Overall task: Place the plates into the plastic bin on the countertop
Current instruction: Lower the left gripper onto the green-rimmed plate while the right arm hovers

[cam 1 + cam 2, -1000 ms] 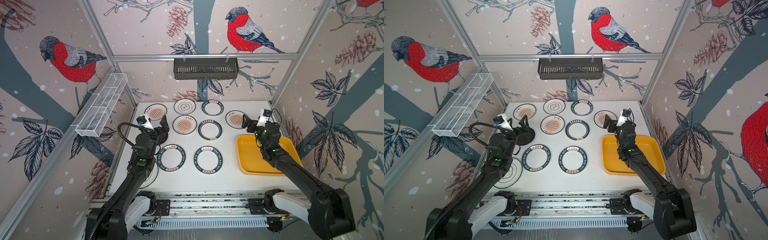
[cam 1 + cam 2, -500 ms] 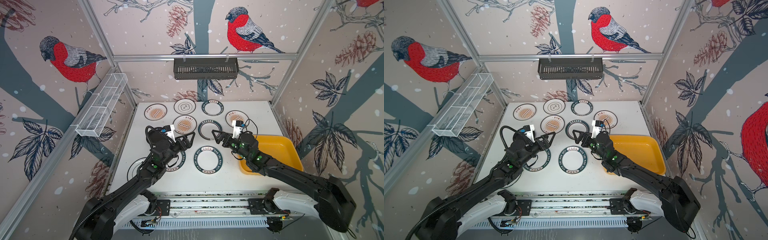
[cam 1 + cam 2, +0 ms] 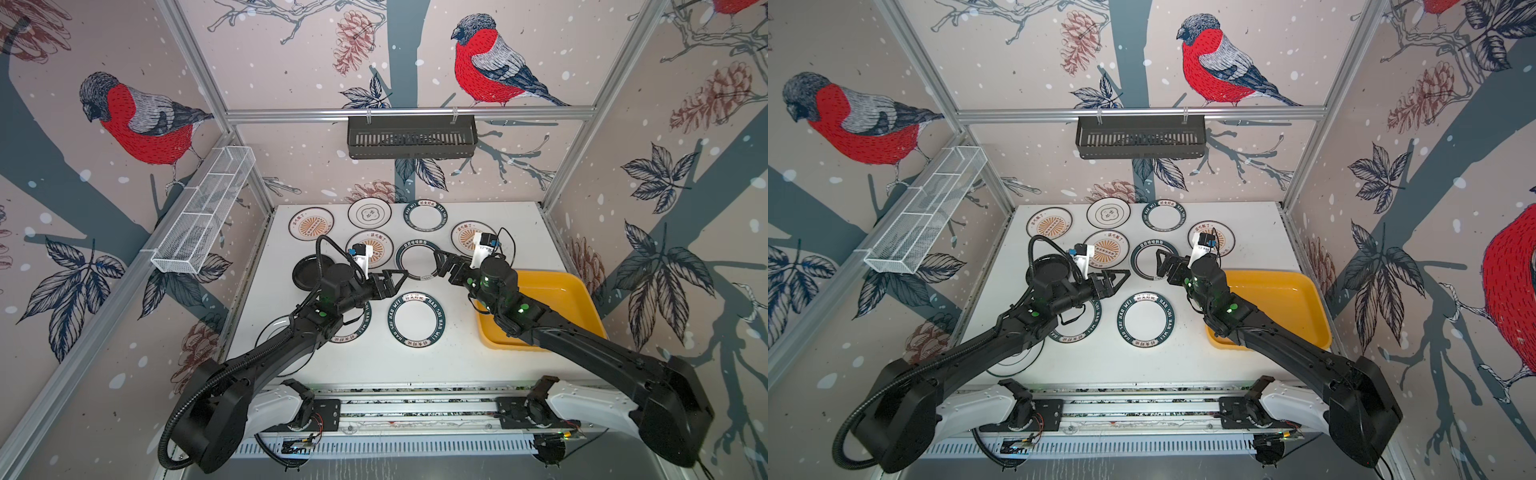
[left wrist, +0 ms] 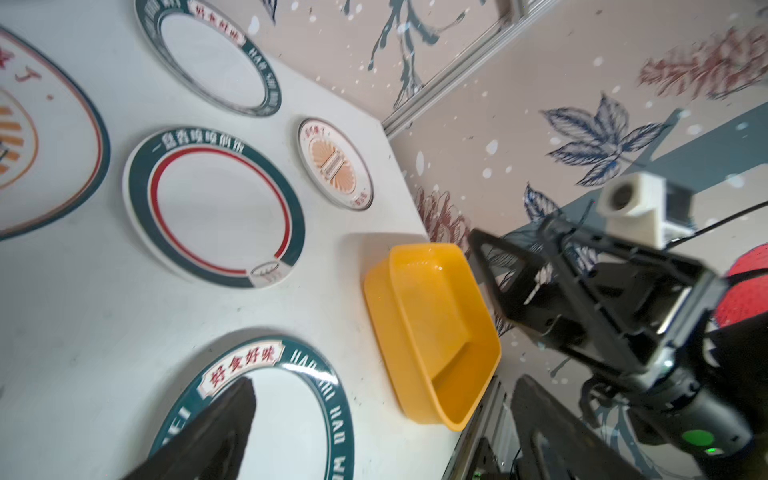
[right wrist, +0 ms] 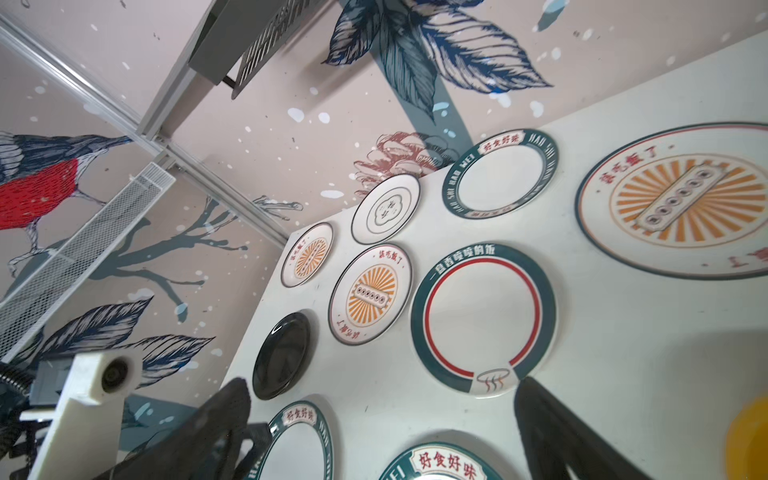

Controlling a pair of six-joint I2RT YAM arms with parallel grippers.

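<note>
Left gripper [image 3: 398, 279]: jaws spread wide, nothing gripped; held above the middle of the countertop [image 3: 457, 361], just beside the red-ringed plate [image 3: 419, 260]. Right gripper [image 3: 444, 262]: jaws also spread wide, nothing gripped; held over that plate's right rim. Plastic bin [image 3: 577, 291]: set against the countertop's right edge, toward the front. Plates [image 3: 416, 318]: all laid flat on the countertop outside the bin, spread from back edge to front-left corner; black plate [image 3: 305, 270] is found near the left edge.
</note>
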